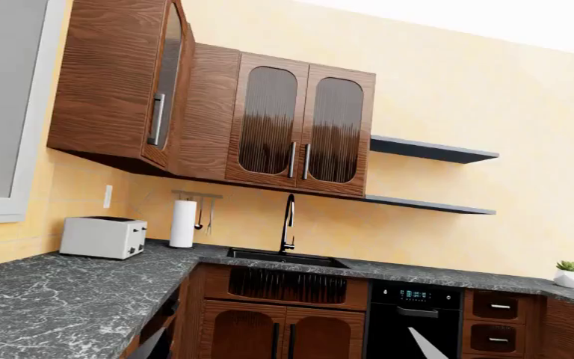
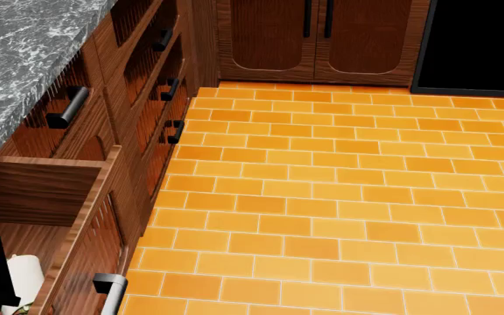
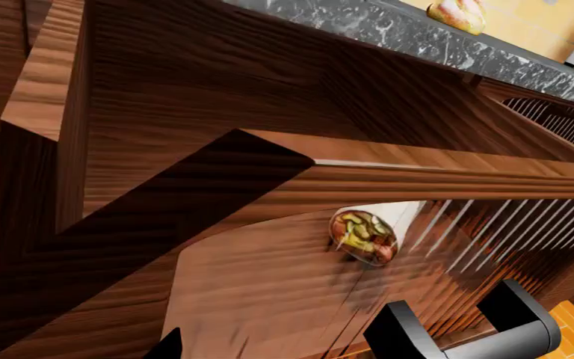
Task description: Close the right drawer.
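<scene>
The right drawer (image 2: pixel 86 223) shows reddish-brown wood grain with a satin sheen; its bar handle (image 2: pixel 112 292) looks like brushed silvery metal on matt black mounts. The countertop (image 2: pixel 16 59) is dark grey, white-veined stone, polished. The floor (image 2: pixel 340 197) is glossy orange tile with pale grout. Wall cabinet doors (image 1: pixel 302 127) carry ribbed, reflective glass in wood frames. The toaster (image 1: pixel 102 237) appears matt silver-white.

The wide reddish-brown wood-grain right drawer (image 2: pixel 77 216) stands pulled out at my lower left, under the grey marbled worktop (image 2: pixel 16 52). A filled wrap (image 3: pixel 367 233) lies inside it. Smaller stacked wooden drawers (image 2: pixel 160 72) sit behind it along the same run; the orange tiled floor (image 2: pixel 340 197) spreads to the right.
</scene>
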You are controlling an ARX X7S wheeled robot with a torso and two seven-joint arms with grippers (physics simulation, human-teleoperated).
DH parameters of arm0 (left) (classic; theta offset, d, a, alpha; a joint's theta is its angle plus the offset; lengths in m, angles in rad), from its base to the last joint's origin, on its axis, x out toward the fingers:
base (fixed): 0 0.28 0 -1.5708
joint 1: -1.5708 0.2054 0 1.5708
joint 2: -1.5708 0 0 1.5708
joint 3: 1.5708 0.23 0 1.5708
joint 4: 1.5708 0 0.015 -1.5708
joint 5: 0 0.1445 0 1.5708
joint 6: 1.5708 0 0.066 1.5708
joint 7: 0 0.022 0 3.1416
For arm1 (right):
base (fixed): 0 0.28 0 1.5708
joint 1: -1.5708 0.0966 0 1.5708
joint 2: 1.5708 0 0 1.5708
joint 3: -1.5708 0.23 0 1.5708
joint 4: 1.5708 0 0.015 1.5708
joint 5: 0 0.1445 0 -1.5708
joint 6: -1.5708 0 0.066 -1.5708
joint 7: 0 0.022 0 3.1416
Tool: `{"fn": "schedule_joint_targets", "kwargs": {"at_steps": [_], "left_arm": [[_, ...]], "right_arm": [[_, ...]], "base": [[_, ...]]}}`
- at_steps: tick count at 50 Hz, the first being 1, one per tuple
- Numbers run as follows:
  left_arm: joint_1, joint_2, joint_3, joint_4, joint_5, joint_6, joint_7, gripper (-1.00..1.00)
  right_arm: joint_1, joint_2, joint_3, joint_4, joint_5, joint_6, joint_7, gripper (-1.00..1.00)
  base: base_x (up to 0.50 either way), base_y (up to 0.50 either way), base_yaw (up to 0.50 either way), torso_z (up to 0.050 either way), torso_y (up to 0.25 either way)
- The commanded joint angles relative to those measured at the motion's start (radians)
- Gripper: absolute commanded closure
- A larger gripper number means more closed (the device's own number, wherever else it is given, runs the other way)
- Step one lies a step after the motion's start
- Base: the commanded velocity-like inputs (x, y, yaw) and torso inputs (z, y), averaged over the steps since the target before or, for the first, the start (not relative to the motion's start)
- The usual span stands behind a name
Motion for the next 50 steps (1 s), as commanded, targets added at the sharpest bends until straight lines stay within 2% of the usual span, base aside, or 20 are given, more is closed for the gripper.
{"fn": "schedule_joint_targets", "kwargs": {"at_steps": [1, 5, 6, 10, 12, 17, 21, 23, 26, 28, 30, 33, 35, 36, 40, 41, 50], "left_arm": [[0.001, -0.004, 0.002, 0.005, 0.001, 0.007, 0.0, -1.0], [-0.003, -0.004, 0.005, 0.011, -0.003, 0.004, -0.002, -1.0], [-0.002, -0.006, 0.007, 0.013, 0.0, 0.0, -0.005, -1.0], [0.011, -0.009, 0.007, 0.016, 0.004, 0.012, -0.002, -1.0], [0.006, -0.001, 0.016, 0.012, 0.01, 0.008, 0.003, -1.0], [0.021, -0.013, 0.012, 0.028, 0.013, 0.021, 0.0, -1.0], [0.028, 0.0, 0.027, 0.012, 0.035, 0.028, 0.016, -1.0], [0.008, -0.001, 0.028, 0.02, 0.021, 0.011, 0.004, -1.0], [-0.011, -0.003, 0.033, 0.033, 0.006, -0.005, -0.007, -1.0], [-0.018, 0.001, 0.037, 0.025, 0.006, -0.007, -0.004, -1.0], [-0.022, 0.006, 0.041, 0.018, 0.008, -0.008, -0.002, -1.0], [-0.026, 0.014, 0.05, 0.006, 0.017, -0.011, 0.005, -1.0], [-0.019, 0.012, 0.053, 0.006, 0.023, -0.008, 0.007, -1.0], [-0.017, 0.013, 0.052, 0.002, 0.02, -0.006, 0.004, -1.0], [-0.024, 0.013, 0.055, 0.001, 0.018, -0.011, 0.004, -1.0], [-0.019, 0.017, 0.077, 0.02, 0.033, -0.029, 0.002, -1.0], [-0.007, 0.03, 0.116, 0.036, 0.061, -0.042, 0.004, -1.0]], "right_arm": [[0.029, -0.011, 0.0, 0.049, 0.076, -0.004, -0.026, -1.0], [0.045, -0.005, 0.012, 0.116, 0.11, -0.042, -0.052, -1.0], [0.047, 0.024, 0.011, 0.085, 0.11, -0.025, -0.034, -1.0], [0.089, 0.207, -0.007, -0.255, 0.11, 0.1, 0.077, -1.0], [0.108, 0.257, 0.02, -0.347, 0.161, 0.142, 0.101, -1.0], [0.117, 0.33, 0.069, -0.413, 0.213, 0.157, 0.151, -1.0], [0.108, 0.466, 0.082, -0.64, 0.208, 0.161, 0.248, -1.0], [0.108, 0.484, 0.077, -0.664, 0.163, 0.16, 0.283, -1.0], [0.094, 0.571, 0.109, -0.781, 0.184, 0.144, 0.347, -1.0], [0.079, 0.637, 0.153, -0.858, 0.264, 0.125, 0.388, -1.0], [0.076, 0.69, 0.174, -0.908, 0.243, 0.116, 0.445, -1.0], [0.07, 0.751, 0.208, -0.958, 0.256, 0.101, 0.502, -1.0], [0.072, 0.776, 0.228, -0.95, 0.193, 0.103, 0.567, -1.0], [0.055, 0.784, 0.245, -0.943, 0.262, 0.069, 0.551, -1.0], [0.034, 0.846, 0.298, -0.958, 0.295, 0.017, 0.617, -1.0], [-0.02, 0.961, 0.371, -0.975, 0.318, -0.1, 0.721, -1.0], [-0.012, 1.033, 0.398, -1.026, 0.297, -0.095, 0.768, -1.0]], "base": [[0.0, 0.0, 0.0, 0.0, 0.0], [0.0, 0.0, 0.0, 0.0, 0.0], [0.0, 0.0, 0.0, 0.0, 0.0], [0.0, 0.0, 0.0, 0.0, 0.0], [0.0, 0.0, 0.0, 0.0, 0.0], [0.0, 0.0, 0.0, 0.0, 0.0], [0.0, 0.0, 0.0, 0.0, 0.0], [0.0, 0.0, 0.0, 0.0, 0.0], [0.0, 0.0, 0.0, 0.0, 0.0], [0.0, 0.0, 0.0, 0.0, 0.0], [0.0, 0.0, 0.0, 0.0, 0.0], [0.0, 0.0, 0.0, 0.0, 0.0], [0.0, 0.0, 0.0, 0.0, 0.0], [0.0, 0.0, 0.0, 0.0, 0.0], [0.0, 0.0, 0.0, 0.0, 0.0], [0.0, 0.0, 0.0, 0.0, 0.0], [0.0, 0.0, 0.0, 0.0, 0.0]]}}
